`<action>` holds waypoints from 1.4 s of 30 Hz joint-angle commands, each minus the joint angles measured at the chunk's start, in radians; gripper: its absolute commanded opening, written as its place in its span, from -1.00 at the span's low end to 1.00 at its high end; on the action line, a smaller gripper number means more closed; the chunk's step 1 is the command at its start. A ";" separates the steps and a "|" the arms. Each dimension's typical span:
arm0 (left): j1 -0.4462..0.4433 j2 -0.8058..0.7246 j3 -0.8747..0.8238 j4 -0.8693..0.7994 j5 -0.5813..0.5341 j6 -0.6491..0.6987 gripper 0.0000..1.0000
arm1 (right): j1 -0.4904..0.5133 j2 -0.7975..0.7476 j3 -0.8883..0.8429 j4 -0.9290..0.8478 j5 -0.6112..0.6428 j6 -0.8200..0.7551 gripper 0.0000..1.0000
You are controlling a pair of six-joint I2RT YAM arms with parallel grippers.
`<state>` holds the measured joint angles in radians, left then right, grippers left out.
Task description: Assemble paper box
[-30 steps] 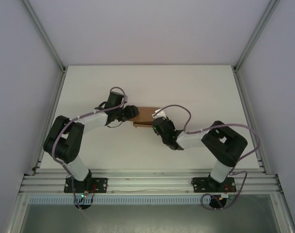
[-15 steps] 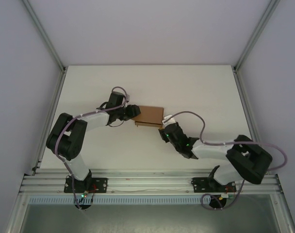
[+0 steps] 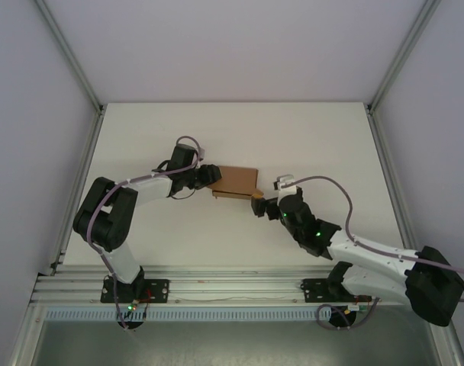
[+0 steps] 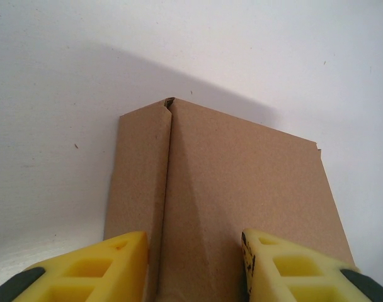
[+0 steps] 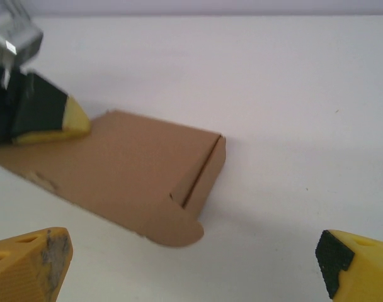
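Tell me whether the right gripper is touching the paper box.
Apart. The right wrist view shows the right gripper open, short of the paper box, with bare table between them.

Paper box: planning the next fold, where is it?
In the top view the paper box lies mid-table, its left end at the left end effector, the open right end effector just off its near right corner.
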<state>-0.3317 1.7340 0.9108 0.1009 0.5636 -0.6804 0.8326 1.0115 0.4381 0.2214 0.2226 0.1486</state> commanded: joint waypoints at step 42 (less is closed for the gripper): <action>-0.067 -0.016 0.090 -0.377 -0.141 0.109 -0.13 | -0.248 0.733 0.473 -0.289 -0.387 0.383 0.53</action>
<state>-0.3679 1.7237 0.9741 -0.0586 0.4927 -0.6121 0.5919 1.7039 0.9112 0.0151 -0.1436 0.5247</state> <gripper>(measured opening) 0.426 0.764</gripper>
